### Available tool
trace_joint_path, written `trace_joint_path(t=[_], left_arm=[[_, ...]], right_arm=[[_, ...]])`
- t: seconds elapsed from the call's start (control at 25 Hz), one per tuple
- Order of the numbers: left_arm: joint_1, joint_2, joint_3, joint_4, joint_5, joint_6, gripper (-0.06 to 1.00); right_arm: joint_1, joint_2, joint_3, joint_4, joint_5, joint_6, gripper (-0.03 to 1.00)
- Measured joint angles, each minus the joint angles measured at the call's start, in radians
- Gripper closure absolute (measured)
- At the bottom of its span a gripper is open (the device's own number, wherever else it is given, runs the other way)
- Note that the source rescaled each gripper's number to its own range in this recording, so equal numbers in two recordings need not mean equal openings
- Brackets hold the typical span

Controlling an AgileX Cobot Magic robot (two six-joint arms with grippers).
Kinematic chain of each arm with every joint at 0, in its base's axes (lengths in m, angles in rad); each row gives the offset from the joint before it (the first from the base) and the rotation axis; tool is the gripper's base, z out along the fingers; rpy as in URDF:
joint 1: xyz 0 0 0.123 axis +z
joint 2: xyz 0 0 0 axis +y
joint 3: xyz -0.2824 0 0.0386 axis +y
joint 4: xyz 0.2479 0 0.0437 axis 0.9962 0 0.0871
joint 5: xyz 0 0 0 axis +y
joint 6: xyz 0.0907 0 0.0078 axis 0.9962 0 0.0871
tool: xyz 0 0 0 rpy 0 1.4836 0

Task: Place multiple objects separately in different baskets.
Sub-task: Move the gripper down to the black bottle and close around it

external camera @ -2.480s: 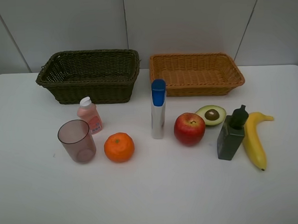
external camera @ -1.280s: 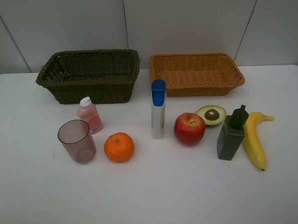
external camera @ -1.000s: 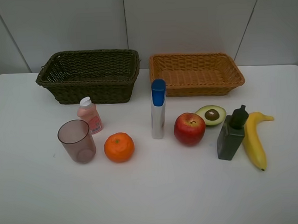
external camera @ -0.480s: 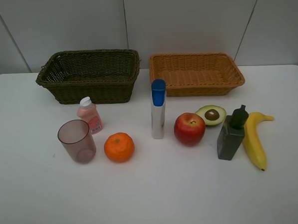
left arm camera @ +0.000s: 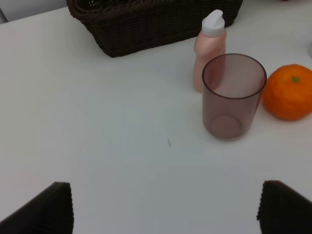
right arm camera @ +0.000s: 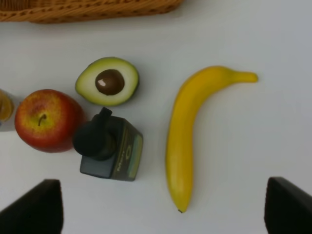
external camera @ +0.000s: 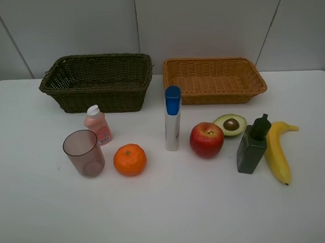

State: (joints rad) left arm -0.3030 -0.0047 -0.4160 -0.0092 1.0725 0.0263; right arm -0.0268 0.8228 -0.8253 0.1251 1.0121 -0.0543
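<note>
Now my left gripper (left arm camera: 161,209) is spread wide and empty, facing the cup (external camera: 84,153) at middle left; my right gripper (right arm camera: 161,207), also spread, faces the banana (external camera: 276,151) at right.

A white table (external camera: 173,213) stands against grey panelled wall (external camera: 201,21).

The left gripper (left arm camera: 163,197) and the right gripper (right arm camera: 160,195) each have two matte black fingers (left arm camera: 46,209) with blunt, angled tips.
</note>
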Motion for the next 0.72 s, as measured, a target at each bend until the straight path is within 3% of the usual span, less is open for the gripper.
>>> trace_joint_path(t=[0.28,0.72], left_arm=[[0.0,0.0,0.0,0.0,0.0,0.0,-0.06],[0.0,0.0,0.0,0.0,0.0,0.0,-0.06]], right_arm=[[0.118,0.179,-0.032,-0.002,-0.05,0.036,0.18],[0.213,0.377,-0.032,0.026,-0.134,0.04,0.19]])
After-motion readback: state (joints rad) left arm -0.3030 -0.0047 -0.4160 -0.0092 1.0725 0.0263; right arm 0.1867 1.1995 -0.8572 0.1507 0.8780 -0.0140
